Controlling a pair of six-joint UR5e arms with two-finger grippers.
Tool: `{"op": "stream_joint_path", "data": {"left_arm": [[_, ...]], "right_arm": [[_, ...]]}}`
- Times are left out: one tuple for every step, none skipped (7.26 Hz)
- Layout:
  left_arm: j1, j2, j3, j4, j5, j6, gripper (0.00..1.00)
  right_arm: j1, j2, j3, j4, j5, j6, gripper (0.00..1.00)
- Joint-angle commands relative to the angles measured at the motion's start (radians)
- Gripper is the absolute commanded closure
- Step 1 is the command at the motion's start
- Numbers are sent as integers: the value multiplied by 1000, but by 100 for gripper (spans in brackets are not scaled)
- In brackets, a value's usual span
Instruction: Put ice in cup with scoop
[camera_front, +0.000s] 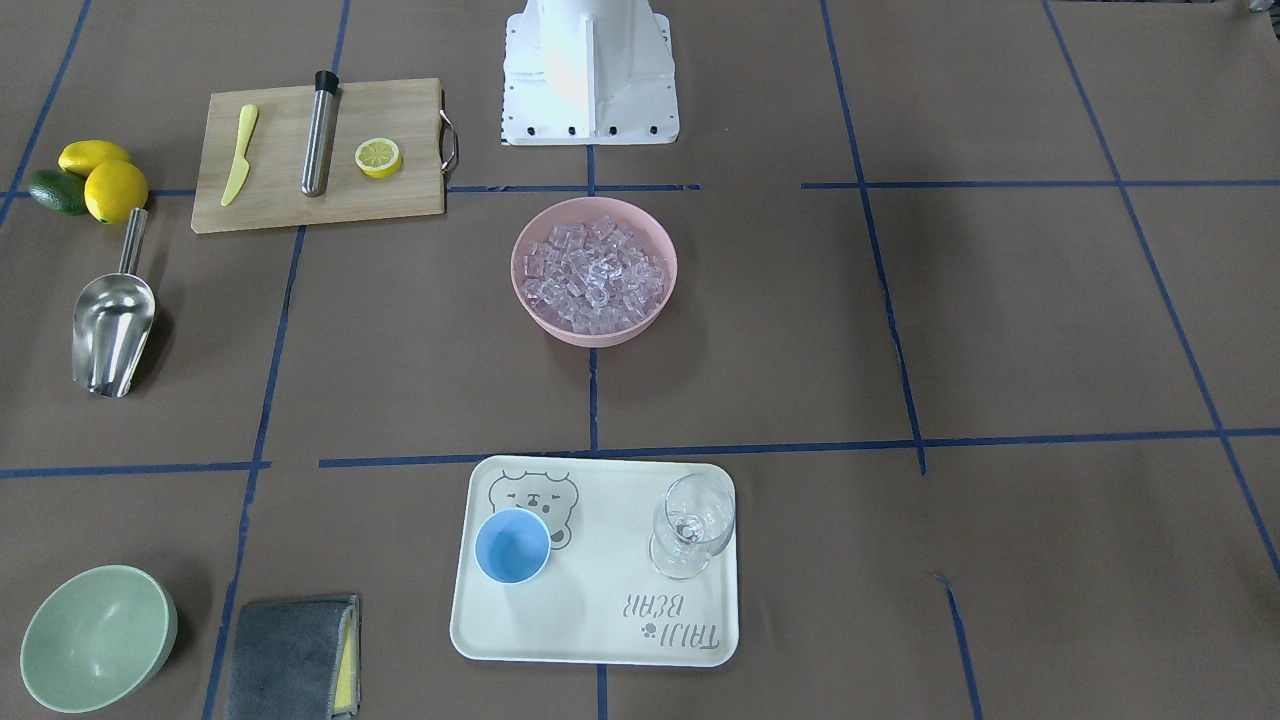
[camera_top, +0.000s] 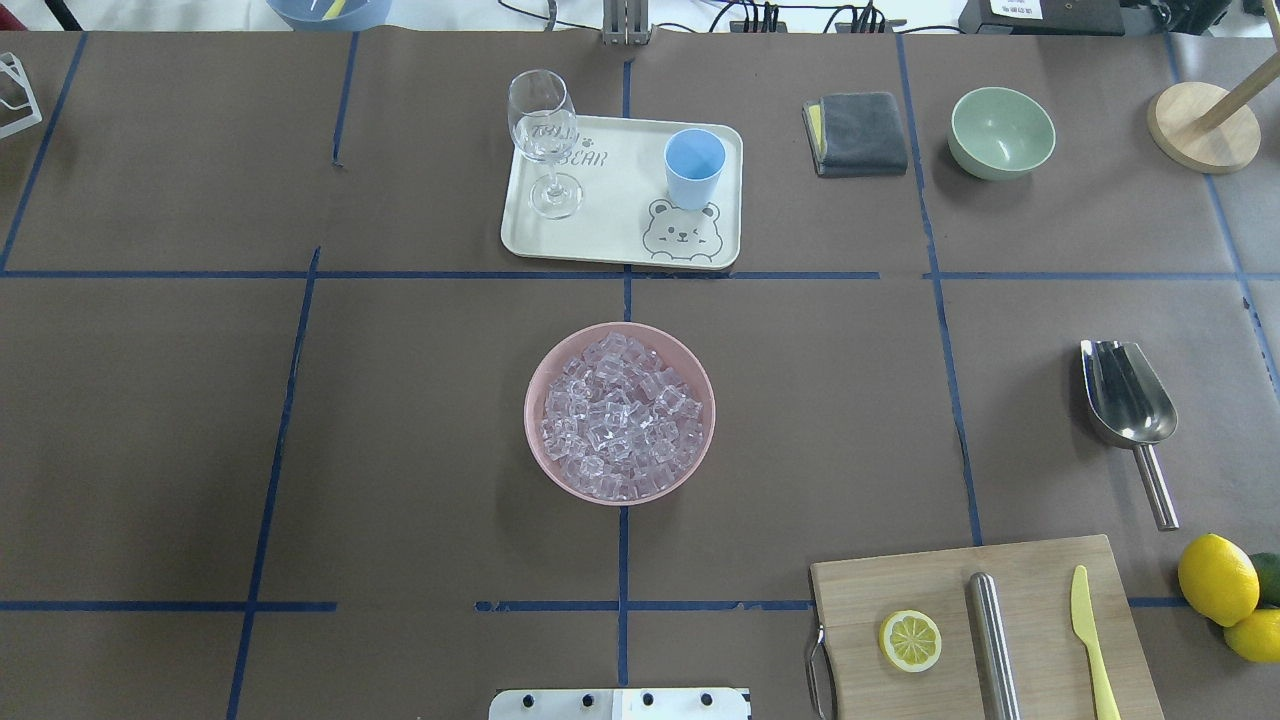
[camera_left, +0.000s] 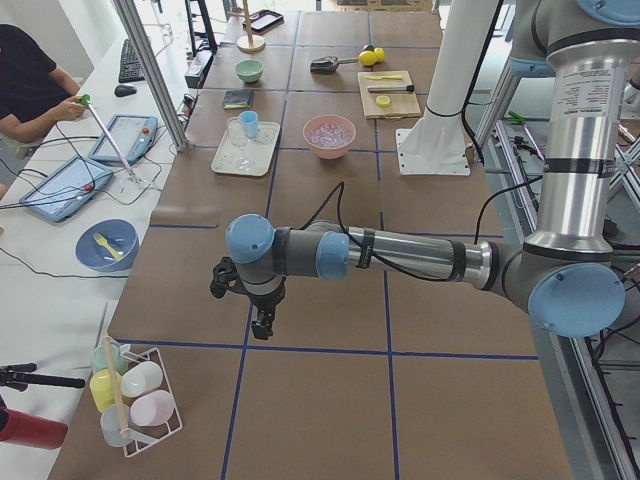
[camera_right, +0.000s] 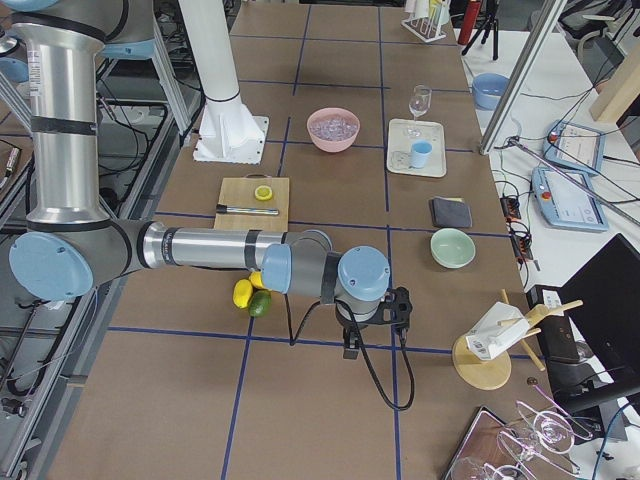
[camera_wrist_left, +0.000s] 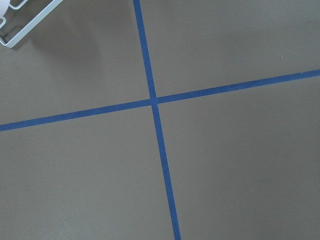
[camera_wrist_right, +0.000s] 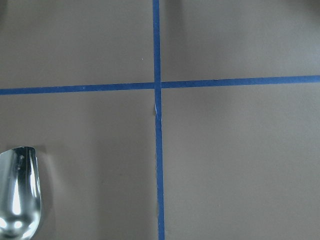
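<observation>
In the front-facing view the ice (camera_front: 593, 275) fills a pink bowl (camera_front: 600, 338) at the middle of the table. The scoop (camera_front: 112, 325) lies on the table at 9 o'clock from the bowl, well apart, with its handle toward 12 o'clock and nothing holding it. At 6 o'clock from the bowl is a tray (camera_front: 600, 620). The cup (camera_front: 512, 545) stands upright and empty on the tray's 9 o'clock side, and a glass (camera_front: 692, 525) on its 3 o'clock side. In the overhead view the tray is at 12 o'clock from the bowl. The scoop is at 3 o'clock, handle toward 6 o'clock, near a board (camera_top: 900, 590). In the left view the left gripper (camera_left: 262, 328) points down over bare table, well apart from the bowl. It is fully open. In the right view the right gripper (camera_right: 350, 348) also points down over bare table, and it is fully open too. The left wrist view shows crossing blue tape (camera_wrist_left: 153, 100) and the corner of a white rack. The right wrist view shows such a cross too, with the scoop's mouth at 8 o'clock.
</observation>
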Motion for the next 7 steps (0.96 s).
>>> {"op": "stream_joint_path", "data": {"left_arm": [[0, -1, -2, -4, -4, 1, 0], [0, -6, -9, -7, -2, 3, 0], [2, -12, -21, -28, -2, 3, 0], [2, -14, -25, -82, -5, 1, 0], [3, -18, -25, -135, -10, -4, 0], [8, -35, -25, -180, -11, -2, 0], [32, -52, -25, -227, -11, -2, 0]], "right_arm": [[0, 5, 3, 2, -6, -3, 0], [0, 8, -6, 2, -6, -3, 0], [0, 11, 3, 2, -3, 0, 0], [-1, 17, 5, 2, 1, 3, 0], [-8, 29, 3, 34, 6, 5, 0], [-14, 31, 5, 136, 9, 54, 0], [-64, 97, 3, 191, 6, 159, 0]]}}
